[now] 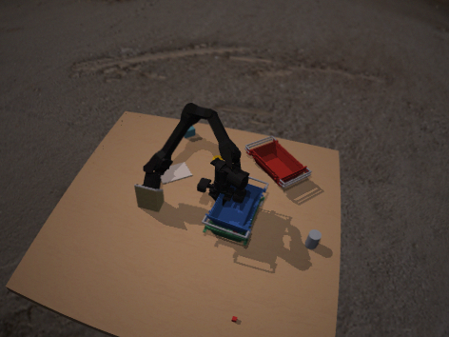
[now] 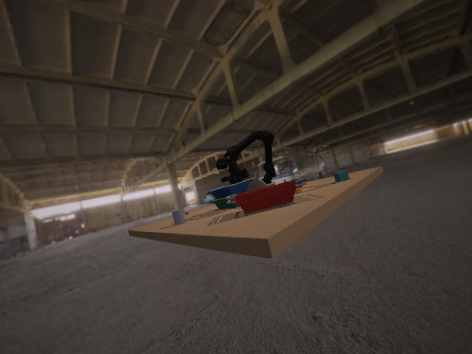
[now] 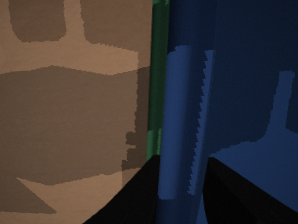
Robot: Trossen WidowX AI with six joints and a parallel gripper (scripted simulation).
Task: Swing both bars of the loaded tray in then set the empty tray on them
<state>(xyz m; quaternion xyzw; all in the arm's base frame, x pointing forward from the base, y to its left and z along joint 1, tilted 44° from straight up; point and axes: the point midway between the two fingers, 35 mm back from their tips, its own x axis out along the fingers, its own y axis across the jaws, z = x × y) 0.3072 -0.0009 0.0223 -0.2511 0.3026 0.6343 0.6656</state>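
The blue tray (image 1: 233, 215) (image 2: 217, 193) (image 3: 176, 125) looks empty and sits or hangs directly over the green tray (image 1: 223, 233) (image 2: 226, 204) (image 3: 158, 75). My gripper (image 1: 224, 197) (image 3: 182, 166) is shut on a long side wall of the blue tray, one finger on each side. The green tray shows only as a strip along the edges; its load is hidden. A silver wire bar (image 1: 226, 230) runs along the near end of the blue tray, and another wire bar (image 1: 259, 182) juts out at the far end. I cannot tell whether the blue tray touches bars below it.
A red tray (image 1: 277, 162) (image 2: 267, 198) with wire bars at its ends stands at the back right. A grey cylinder (image 1: 313, 240) (image 2: 178, 216), a small red cube (image 1: 234, 319), a teal block (image 1: 189, 132) (image 2: 341, 176), a white sheet (image 1: 177, 173) and a yellow object (image 1: 217, 158) lie about.
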